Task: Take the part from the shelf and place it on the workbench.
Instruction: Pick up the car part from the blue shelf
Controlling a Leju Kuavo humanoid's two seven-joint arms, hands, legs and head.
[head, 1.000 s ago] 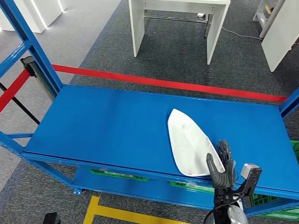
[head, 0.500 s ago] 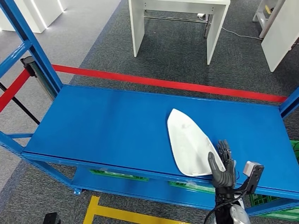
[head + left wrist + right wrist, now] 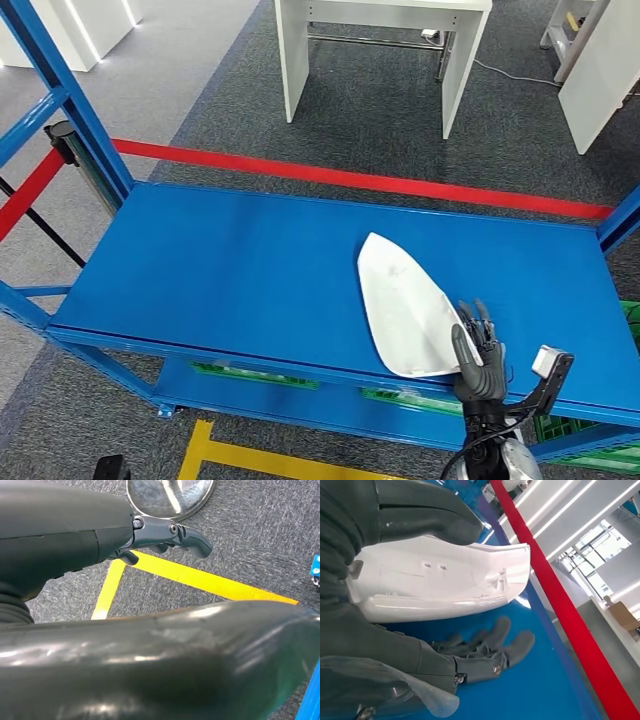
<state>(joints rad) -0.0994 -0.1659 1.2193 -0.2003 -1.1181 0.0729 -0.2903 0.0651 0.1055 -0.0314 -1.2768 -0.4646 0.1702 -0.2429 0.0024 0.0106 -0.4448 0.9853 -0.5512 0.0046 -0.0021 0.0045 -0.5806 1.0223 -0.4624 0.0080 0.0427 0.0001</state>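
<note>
The white shell-shaped part (image 3: 404,305) lies flat on the blue shelf (image 3: 226,260), right of the middle, with its rounded end at the front edge. My right hand (image 3: 477,360) is at that near end. In the right wrist view the thumb (image 3: 425,510) lies over the part's (image 3: 440,587) rim, and the dark fingers (image 3: 497,645) stretch out along the shelf surface beside it, apart from the part. The part still rests on the shelf. My left hand (image 3: 113,530) hangs over the grey floor with nothing in it, its fingers loosely extended.
Blue shelf uprights (image 3: 68,100) rise at the left and a corner post (image 3: 623,220) at the right. A red barrier belt (image 3: 362,180) runs behind the shelf, with a white table (image 3: 377,40) beyond it. Green crates (image 3: 630,320) sit lower right. Yellow floor tape (image 3: 200,450) lies in front.
My right hand has slid a little to the right and nearer along the part's near end. The part has barely shifted.
</note>
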